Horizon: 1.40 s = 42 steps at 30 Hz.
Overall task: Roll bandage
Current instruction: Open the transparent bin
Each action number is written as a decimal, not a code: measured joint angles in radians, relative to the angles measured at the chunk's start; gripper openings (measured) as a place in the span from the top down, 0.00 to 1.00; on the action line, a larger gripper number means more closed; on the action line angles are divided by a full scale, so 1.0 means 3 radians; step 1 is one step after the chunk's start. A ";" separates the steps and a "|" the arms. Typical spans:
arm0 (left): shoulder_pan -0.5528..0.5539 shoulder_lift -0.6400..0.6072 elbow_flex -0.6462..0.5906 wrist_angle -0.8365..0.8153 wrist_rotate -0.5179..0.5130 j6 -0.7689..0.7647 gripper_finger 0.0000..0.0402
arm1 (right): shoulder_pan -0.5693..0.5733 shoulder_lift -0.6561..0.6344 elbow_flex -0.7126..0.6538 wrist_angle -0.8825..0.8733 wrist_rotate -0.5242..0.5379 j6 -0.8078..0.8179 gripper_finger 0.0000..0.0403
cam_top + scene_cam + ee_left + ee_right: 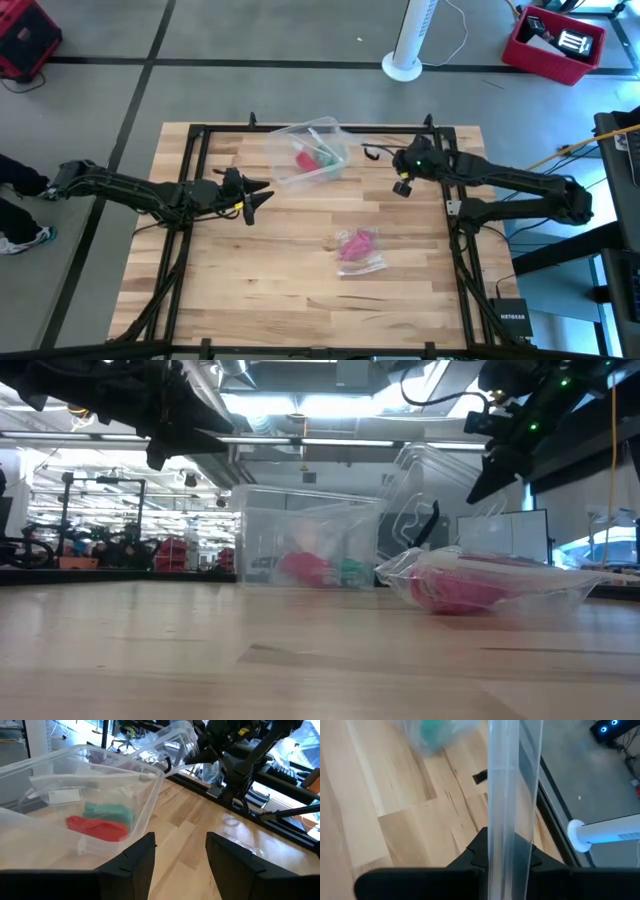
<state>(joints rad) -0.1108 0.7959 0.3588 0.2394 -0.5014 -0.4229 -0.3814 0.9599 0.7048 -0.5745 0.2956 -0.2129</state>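
Note:
The pink bandage lies inside a crumpled clear wrapper on the table, right of the middle. No gripper touches it. A clear plastic box with red and green contents stands at the far middle, its lid swung up. My right gripper is at the box's right side, shut on the lid. My left gripper hovers open, left of the box and above the table, with nothing between its fingers. My right gripper pinches the free edge of the box's clear lid between its two fingers. The fingers come from the table's right, slanting down. The lid is raised off the box and tilted, and its other edge stays joined to the box.
A black frame runs around the table's edges. A short black cable lies near the far right. Bare wood stretches between the box, the wrapper and the near edge.

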 joint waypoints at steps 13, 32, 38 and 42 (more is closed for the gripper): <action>0.0005 0.0005 0.0000 -0.0103 -0.0011 0.0021 0.59 | 0.0116 0.0068 -0.0001 -0.0473 0.0427 0.0371 0.91; -0.0055 0.0023 0.0000 -0.0064 -0.0018 -0.0102 0.59 | 0.0116 0.0335 -0.0010 -0.0458 0.0056 0.0369 0.54; -0.0055 0.0023 0.0000 -0.0064 -0.0017 -0.0139 0.59 | 0.0116 0.0332 0.0105 -0.0606 -0.0065 0.0352 0.39; -0.0055 0.0023 0.0000 -0.0064 -0.0017 -0.0155 0.59 | 0.0116 0.0328 0.0375 -0.0873 -0.0199 0.0351 0.35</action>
<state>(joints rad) -0.1272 0.8028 0.3588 0.2203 -0.5064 -0.4694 -0.3466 1.0584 0.8173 -0.8363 0.2357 -0.1076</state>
